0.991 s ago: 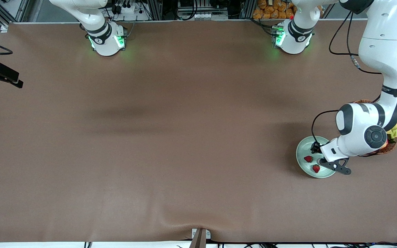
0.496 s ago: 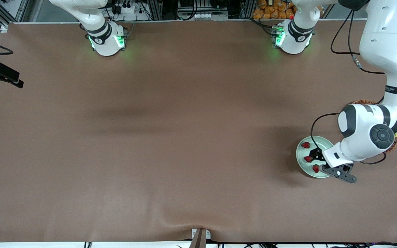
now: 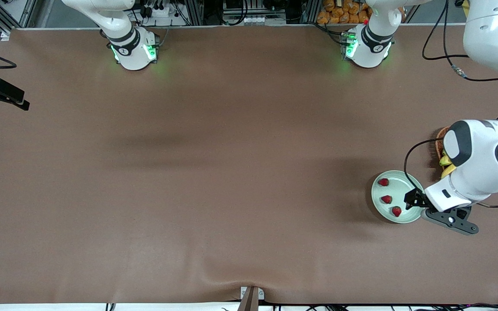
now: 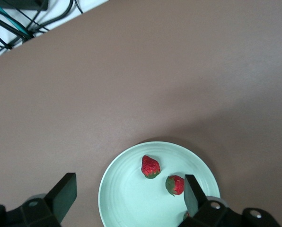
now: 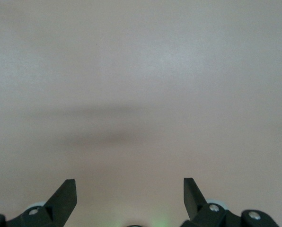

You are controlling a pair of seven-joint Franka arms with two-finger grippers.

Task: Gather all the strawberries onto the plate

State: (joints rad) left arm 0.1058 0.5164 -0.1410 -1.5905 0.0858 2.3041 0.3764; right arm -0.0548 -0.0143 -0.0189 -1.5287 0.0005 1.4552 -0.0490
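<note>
All three strawberries [image 3: 386, 199] lie in the plate [image 3: 412, 180] near the table edge at the left arm's end; left gripper [image 3: 414, 200], wide open and empty over the plate rim, is rising well clear of it; right gripper [image 5: 130, 201] open, empty, waiting.

You have three small red strawberries with dark green caps, one [image 3: 383, 182], a second [image 3: 387, 199] and a third [image 3: 397, 211], all lying in one round, pale mint-green glossy plate [image 3: 397, 179]. You have one brown wicker basket [image 3: 438, 143], mostly hidden by the left arm, with yellow fruit [image 3: 446, 166] in it that you cannot count. Two white robot arms stand at one brown table [image 3: 214, 164].
</note>
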